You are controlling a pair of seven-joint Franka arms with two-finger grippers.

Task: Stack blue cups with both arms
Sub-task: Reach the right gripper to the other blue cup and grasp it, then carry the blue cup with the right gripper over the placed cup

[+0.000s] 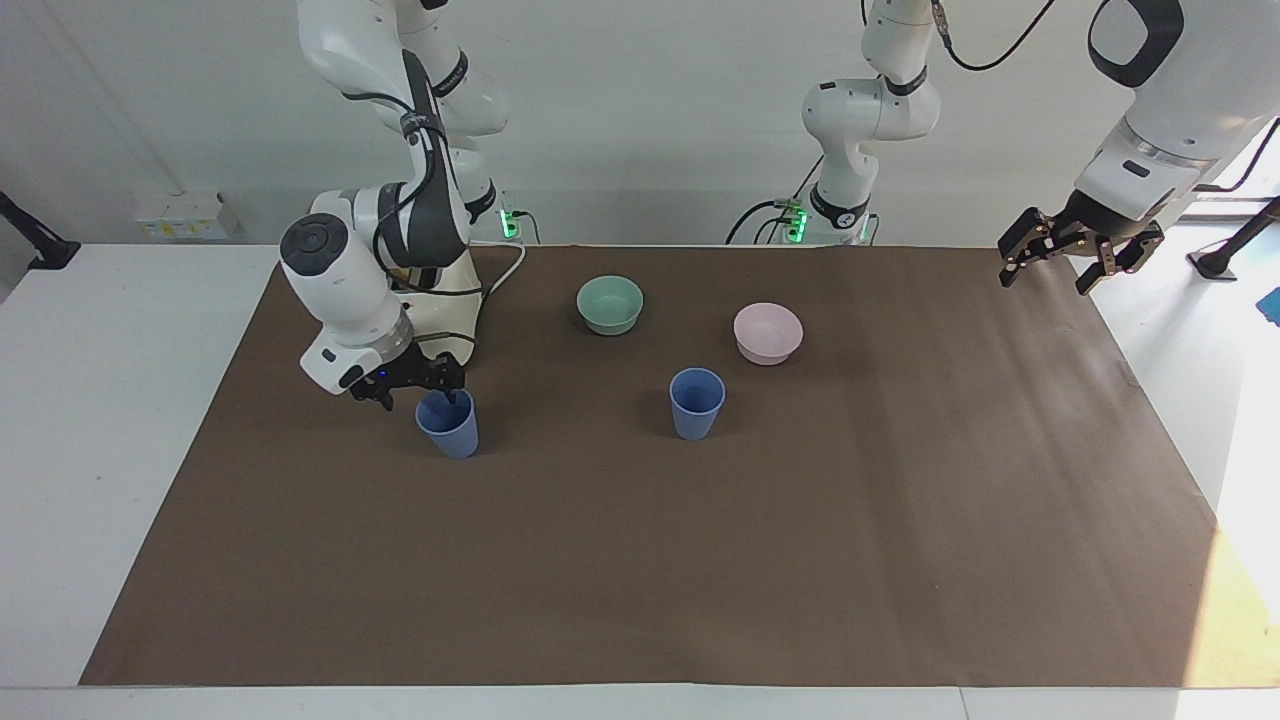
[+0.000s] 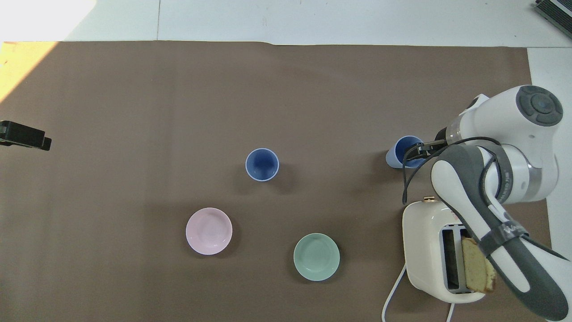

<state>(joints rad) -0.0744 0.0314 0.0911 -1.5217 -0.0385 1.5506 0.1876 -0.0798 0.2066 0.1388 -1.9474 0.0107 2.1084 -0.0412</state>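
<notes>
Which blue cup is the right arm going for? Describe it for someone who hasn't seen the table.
Find the cream toaster with a bread slice in its slot, at the right arm's end of the brown mat. The blue cup stands just farther from the robots than it. Unlike the other blue cup mid-mat near the pink bowl, the open right tool is at its rim.

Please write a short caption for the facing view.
Right gripper open at one blue cup's rim; left gripper waits.

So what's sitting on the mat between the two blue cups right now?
Nothing: in the overhead view the brown mat is bare between the middle cup and the cup by the toaster. The facing view agrees.
</notes>
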